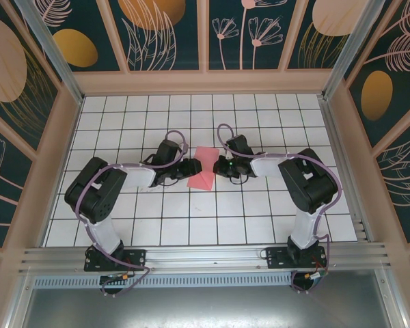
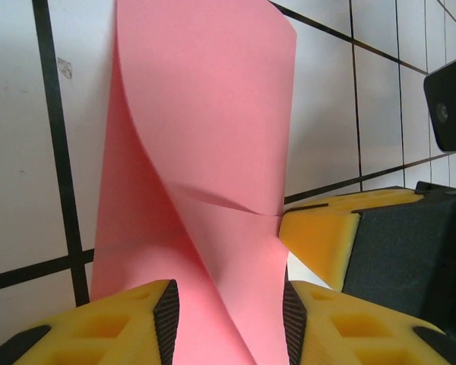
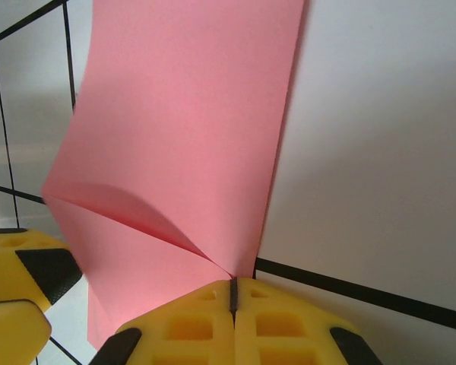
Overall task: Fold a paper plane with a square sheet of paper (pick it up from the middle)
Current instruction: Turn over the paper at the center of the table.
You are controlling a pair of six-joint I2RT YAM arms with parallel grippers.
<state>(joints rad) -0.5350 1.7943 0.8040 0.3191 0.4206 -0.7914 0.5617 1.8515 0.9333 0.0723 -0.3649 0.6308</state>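
Note:
The square sheet of paper (image 1: pixel 203 167), salmon pink, sits at the middle of the tiled table between both grippers. It is bent, with a crease running across it (image 2: pixel 213 201). My left gripper (image 1: pixel 186 169) is at its left side. Its jaws stand apart (image 2: pixel 228 304) and the sheet (image 2: pixel 205 114) lies beneath the black pads (image 2: pixel 168 315). My right gripper (image 1: pixel 219 167) is at the sheet's right edge, its yellow jaws pressed together (image 3: pixel 232 285) on the point where the paper (image 3: pixel 182 114) buckles. No paper plane shape is in view.
The white tiled table (image 1: pixel 212 219) is walled in by patterned panels (image 1: pixel 164 34) on three sides. An aluminium rail (image 1: pixel 205 256) carrying the arm bases runs along the near edge. The right gripper's yellow finger (image 2: pixel 319 239) sits close beside the left jaws.

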